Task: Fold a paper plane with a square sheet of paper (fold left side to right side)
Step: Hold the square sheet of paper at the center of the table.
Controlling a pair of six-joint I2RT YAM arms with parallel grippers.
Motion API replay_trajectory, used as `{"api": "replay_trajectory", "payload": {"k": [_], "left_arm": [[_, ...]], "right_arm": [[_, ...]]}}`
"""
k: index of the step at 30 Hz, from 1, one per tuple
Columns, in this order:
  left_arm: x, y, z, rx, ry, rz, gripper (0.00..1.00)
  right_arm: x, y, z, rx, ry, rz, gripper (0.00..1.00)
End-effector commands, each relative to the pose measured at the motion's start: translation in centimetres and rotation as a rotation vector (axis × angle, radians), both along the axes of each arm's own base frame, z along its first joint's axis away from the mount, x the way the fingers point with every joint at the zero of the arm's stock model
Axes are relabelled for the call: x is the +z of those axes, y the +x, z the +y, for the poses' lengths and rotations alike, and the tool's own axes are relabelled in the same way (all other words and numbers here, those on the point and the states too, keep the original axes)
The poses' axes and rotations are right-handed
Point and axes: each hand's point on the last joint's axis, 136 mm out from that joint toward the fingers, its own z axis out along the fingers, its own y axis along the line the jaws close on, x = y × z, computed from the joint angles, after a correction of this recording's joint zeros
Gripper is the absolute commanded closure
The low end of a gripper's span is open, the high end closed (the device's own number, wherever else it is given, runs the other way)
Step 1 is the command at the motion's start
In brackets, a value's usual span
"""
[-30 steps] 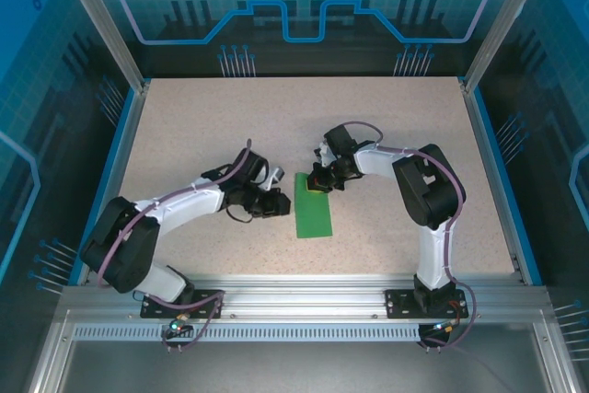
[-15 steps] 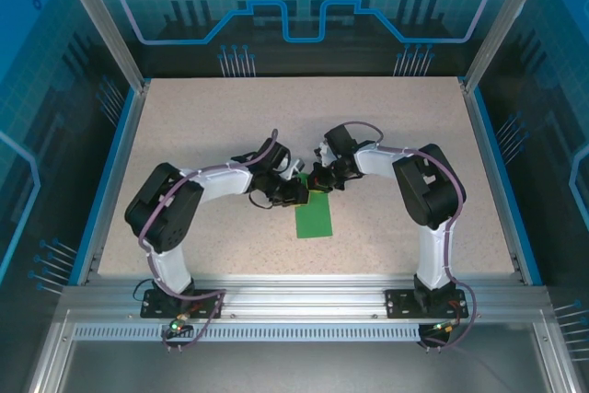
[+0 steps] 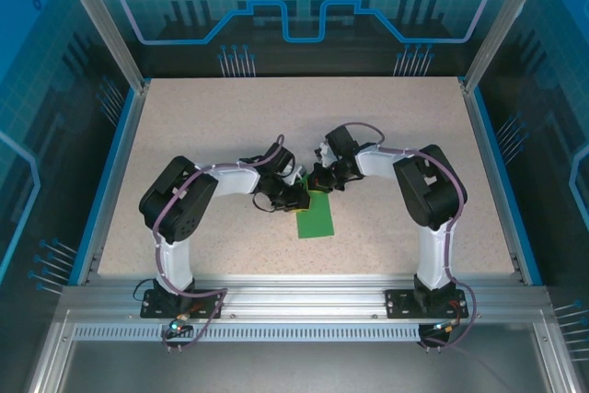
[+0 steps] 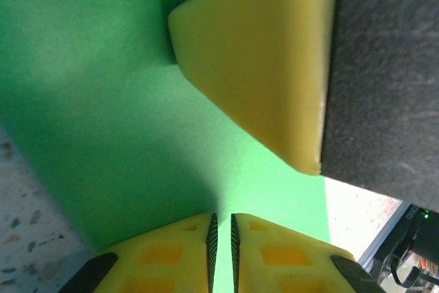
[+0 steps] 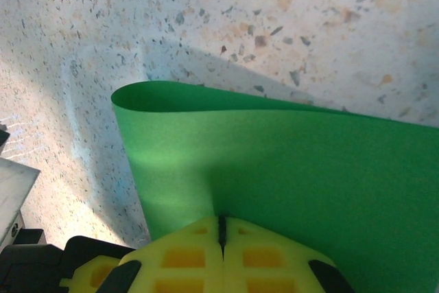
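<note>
The square sheet of paper (image 3: 315, 218) is bright green and lies folded into a narrow upright strip at mid-table. Its rounded fold edge (image 5: 206, 88) bulges a little off the table. My right gripper (image 3: 318, 179) is shut, its tips (image 5: 221, 219) pressed down on the strip's far end. My left gripper (image 3: 299, 197) reaches in from the left over the same end. Its jaws (image 4: 221, 216) stand a thin slit apart just above the green surface (image 4: 103, 101), with nothing between them. One yellow finger (image 4: 260, 66) of the right gripper sits close ahead of them.
The speckled tabletop (image 3: 212, 117) spreads bare around the paper. Blue rails (image 3: 110, 172) bound it left and right, and an aluminium frame (image 3: 304, 292) runs along the near edge by the arm bases.
My left arm has swung right from beside the paper until its gripper is over the strip's far end, next to the right gripper. The right arm and the paper have stayed put.
</note>
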Motion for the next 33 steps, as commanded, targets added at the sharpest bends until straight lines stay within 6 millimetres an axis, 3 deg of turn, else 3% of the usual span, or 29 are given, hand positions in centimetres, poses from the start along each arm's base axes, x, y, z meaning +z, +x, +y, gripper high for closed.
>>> {"api": "replay_trajectory", "payload": {"k": [1, 5, 10, 14, 18, 23, 33], "left_arm": [[-1.6, -0.6, 0.5, 0.013, 0.059, 0.034, 0.83], [-1.6, -0.8, 0.6, 0.016, 0.068, 0.036, 0.83], [-1.4, -0.9, 0.7, 0.014, 0.073, 0.030, 0.83], [-1.3, -0.8, 0.8, 0.017, 0.077, 0.025, 0.83], [-1.2, -1.0, 0.7, 0.014, 0.077, 0.024, 0.83], [-1.0, -0.9, 0.7, 0.018, 0.078, 0.022, 0.83], [0.2, -0.6, 0.4, 0.021, 0.061, -0.001, 0.83]], "right_arm": [[0.4, 0.6, -1.1, -0.018, -0.023, -0.060, 0.96], [2.6, 0.9, -1.4, -0.013, -0.017, -0.140, 0.91], [4.6, -0.6, -2.7, 0.029, -0.052, -0.189, 0.74], [5.1, -3.4, -3.8, 0.090, -0.070, -0.160, 0.81], [4.5, -6.4, -3.8, 0.130, -0.039, -0.081, 0.95], [3.3, -9.5, -2.4, 0.204, -0.019, -0.008, 0.97], [-1.0, -11.4, -3.9, 0.204, -0.165, 0.146, 0.98]]}}
